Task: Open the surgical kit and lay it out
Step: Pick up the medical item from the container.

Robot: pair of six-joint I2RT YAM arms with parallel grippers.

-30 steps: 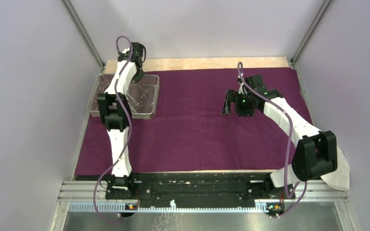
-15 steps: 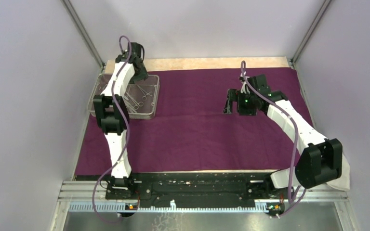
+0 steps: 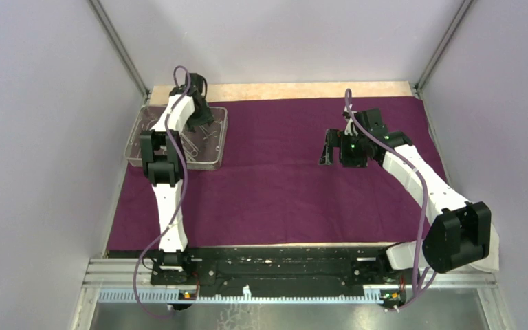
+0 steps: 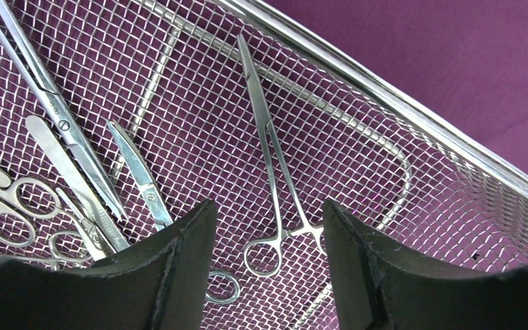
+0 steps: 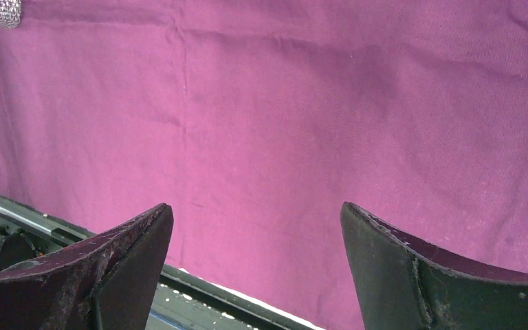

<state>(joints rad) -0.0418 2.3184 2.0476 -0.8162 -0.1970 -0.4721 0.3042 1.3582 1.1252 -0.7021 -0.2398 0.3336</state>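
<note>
Left pincer (image 4: 268, 210): we see it released, fingers apart and gripping nothing, low over the inside of the tray.
Beneath it: a ring-handled forceps (image 4: 275, 158) lies flat on the mesh in line with the gap, with its rings nearest the fingers.
Beside that: the other instruments (image 4: 62, 130) are bunched to one side and overlap each other; the mesh on the forceps' other side is bare up to the rim.
Wire-mesh tray (image 4: 399, 100): it sits at the far left corner of the tabletop (image 3: 282, 91), on the corner of the purple cloth (image 3: 282, 185).
Right pincer (image 5: 256, 206): we see it spread wide and holding nothing, above bare cloth towards the far right, well apart from the tray.
Open room: the cloth lies flat over nearly the whole tabletop, bare from the tray's right rim to the right edge and down to the near edge.
Edges: a strip of bare wood shows along the far edge.
White cloth (image 3: 491, 251): bunched at the near right corner under the right arm's elbow.
</note>
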